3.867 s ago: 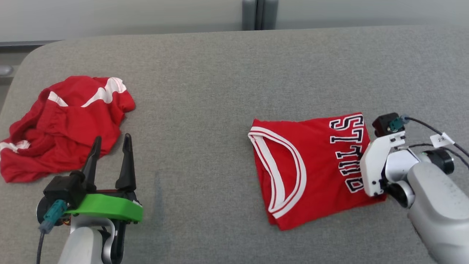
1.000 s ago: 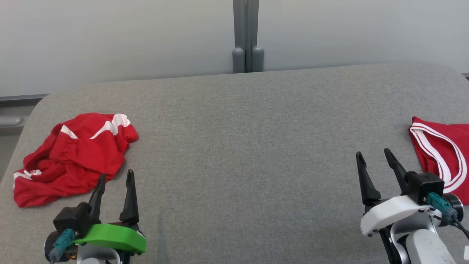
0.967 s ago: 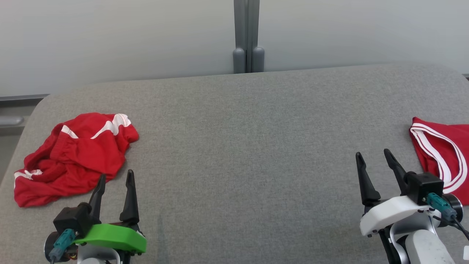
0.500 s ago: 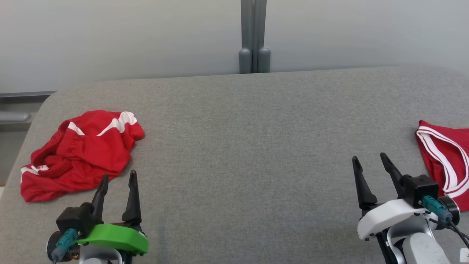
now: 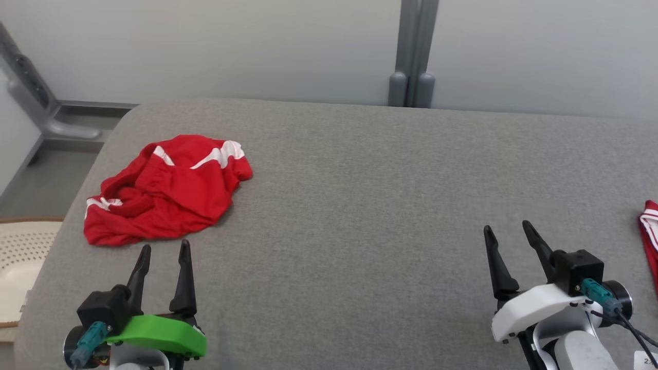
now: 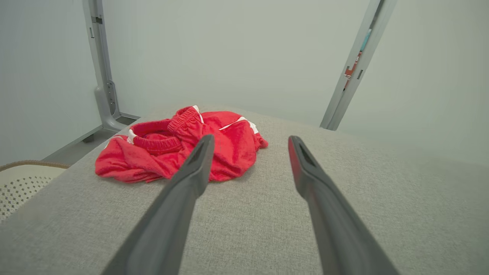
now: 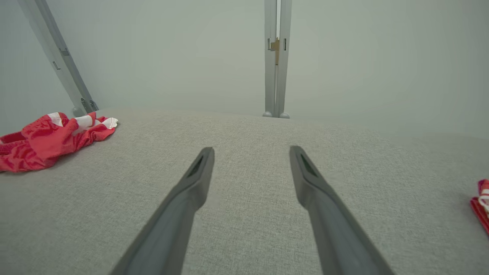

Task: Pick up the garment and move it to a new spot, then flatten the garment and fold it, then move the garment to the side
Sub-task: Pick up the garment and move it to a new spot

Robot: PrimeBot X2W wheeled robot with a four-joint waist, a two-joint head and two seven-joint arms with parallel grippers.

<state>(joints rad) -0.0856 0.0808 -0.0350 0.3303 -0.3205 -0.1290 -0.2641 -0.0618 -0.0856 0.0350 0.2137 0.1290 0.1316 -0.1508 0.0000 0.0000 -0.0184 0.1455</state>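
A crumpled red garment (image 5: 164,190) with white stripes lies on the left part of the grey padded table (image 5: 360,180). My left gripper (image 5: 164,249) stands open and empty just in front of it, not touching; the left wrist view has the garment (image 6: 172,149) beyond its left fingertip, with that gripper (image 6: 250,139) open. A folded red jersey (image 5: 650,241) with white trim peeks in at the right edge. My right gripper (image 5: 506,228) is open and empty left of the jersey. In the right wrist view the gripper (image 7: 250,149) faces bare table, with the garment (image 7: 49,139) far left and the jersey (image 7: 482,202) far right.
A cream perforated basket (image 5: 20,252) sits below the table's left edge, seen also in the left wrist view as the basket (image 6: 23,179). Grey upright posts (image 5: 414,51) stand behind the table against a pale wall. A wide stretch of bare table lies between the two grippers.
The camera has turned left, so the picture has shifted right and the jersey now sits at the right edge. Earlier my right gripper was at the folded jersey; it has since drawn back.
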